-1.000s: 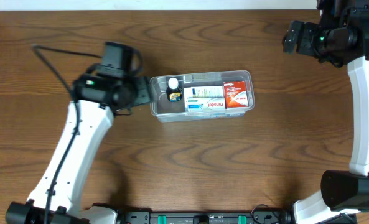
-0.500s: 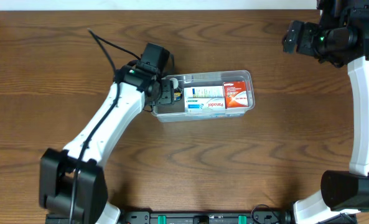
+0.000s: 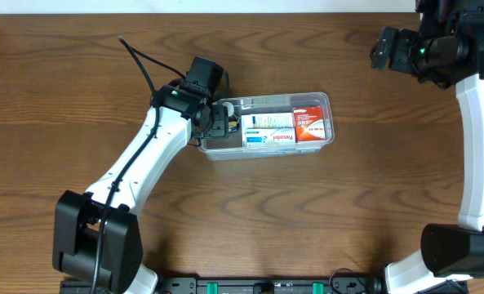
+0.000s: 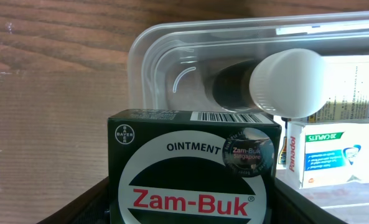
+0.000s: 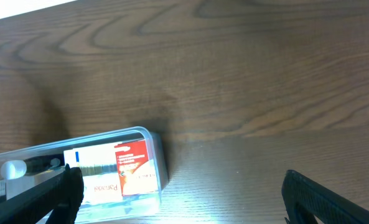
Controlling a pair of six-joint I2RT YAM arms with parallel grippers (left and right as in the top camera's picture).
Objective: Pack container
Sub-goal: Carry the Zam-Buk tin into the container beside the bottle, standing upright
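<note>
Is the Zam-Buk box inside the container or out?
Not in yet: the left gripper holds the Zam-Buk box over the container's left end.

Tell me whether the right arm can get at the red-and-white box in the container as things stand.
Probably yes. The red-and-white box lies uncovered at the container's right end, nearest the right arm, whose jaws stand open. The left arm holds a Zam-Buk box at the far end.

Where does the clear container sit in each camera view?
Overhead: the container lies mid-table, long side running left-right.
Left wrist: upper half of the picture, its rounded end showing behind the Zam-Buk box.
Right wrist: bottom-left corner, partly cut off by the edge.
Shared landmark: the Panadol box, lying inside it in all three.
</note>
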